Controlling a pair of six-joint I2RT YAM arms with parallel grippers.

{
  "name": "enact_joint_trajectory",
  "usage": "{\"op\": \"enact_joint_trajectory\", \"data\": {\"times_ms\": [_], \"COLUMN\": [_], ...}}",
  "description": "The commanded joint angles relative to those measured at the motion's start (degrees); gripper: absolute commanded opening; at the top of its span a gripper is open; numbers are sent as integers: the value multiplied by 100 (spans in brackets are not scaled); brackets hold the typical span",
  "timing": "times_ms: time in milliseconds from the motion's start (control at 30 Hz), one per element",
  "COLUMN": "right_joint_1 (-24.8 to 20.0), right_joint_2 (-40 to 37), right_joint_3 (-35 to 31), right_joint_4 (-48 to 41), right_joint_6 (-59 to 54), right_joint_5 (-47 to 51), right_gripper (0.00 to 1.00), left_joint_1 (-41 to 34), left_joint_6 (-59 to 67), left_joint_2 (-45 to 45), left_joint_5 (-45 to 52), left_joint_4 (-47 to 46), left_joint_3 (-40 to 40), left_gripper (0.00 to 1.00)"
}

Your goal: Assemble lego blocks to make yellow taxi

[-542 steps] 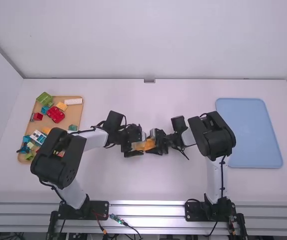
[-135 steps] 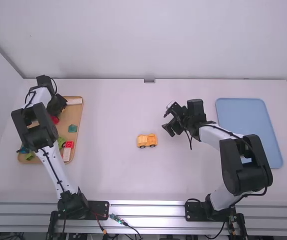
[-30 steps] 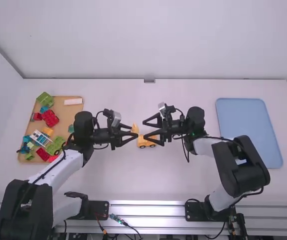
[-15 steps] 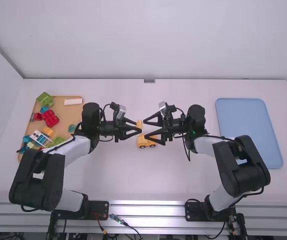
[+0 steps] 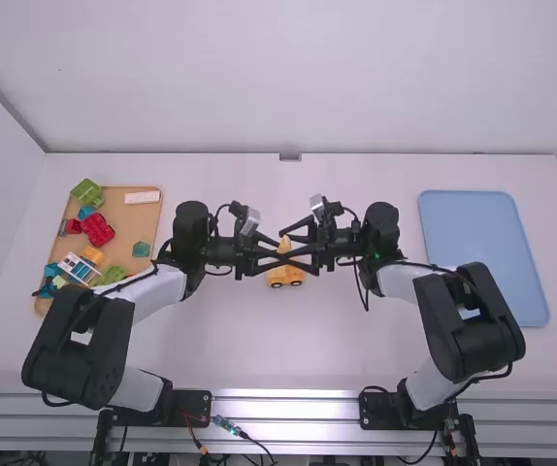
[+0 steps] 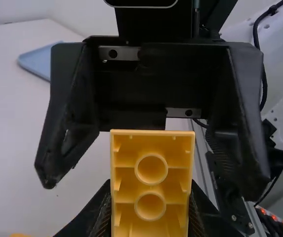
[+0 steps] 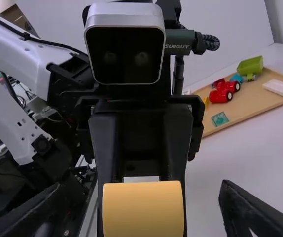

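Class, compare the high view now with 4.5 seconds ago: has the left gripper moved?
Yes. Against the tan tray, the left gripper has moved rightward in the high view: then over the tray, now well past its right edge.

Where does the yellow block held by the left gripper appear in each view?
High view: yellow block, near the middle.
Left wrist view: yellow block, bottom centre, hollow side.
Right wrist view: yellow block, bottom centre, smooth side.
Shared landmark: left gripper, clamping it.
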Motion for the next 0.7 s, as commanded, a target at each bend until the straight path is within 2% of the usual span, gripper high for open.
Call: {"op": "enact_joint_trajectory", "data": {"times_ms": [0, 200, 233, 300, 667], "right_joint_1": [-66, -72, -61, -22, -33], "right_joint_2": [-50, -50, -50, -50, -50], "right_joint_3": [163, 161, 163, 163, 161], "right_joint_4": [22, 22, 22, 20, -17], "right_joint_6": [-33, -35, -46, -96, -177], "right_joint_5": [-28, -48, -44, -48, -160], "right_gripper": [75, 62, 54, 47, 48], "left_joint_1": [9, -15, -7, 17, -9], "left_joint_6": [-33, -31, -33, -33, -33], "left_joint_2": [0, 0, 0, 0, 0], "left_joint_5": [50, 50, 50, 50, 50], "left_joint_4": [37, 37, 37, 44, 120], "left_joint_3": [105, 105, 105, 105, 105], "left_gripper": [2, 2, 2, 2, 2]}}
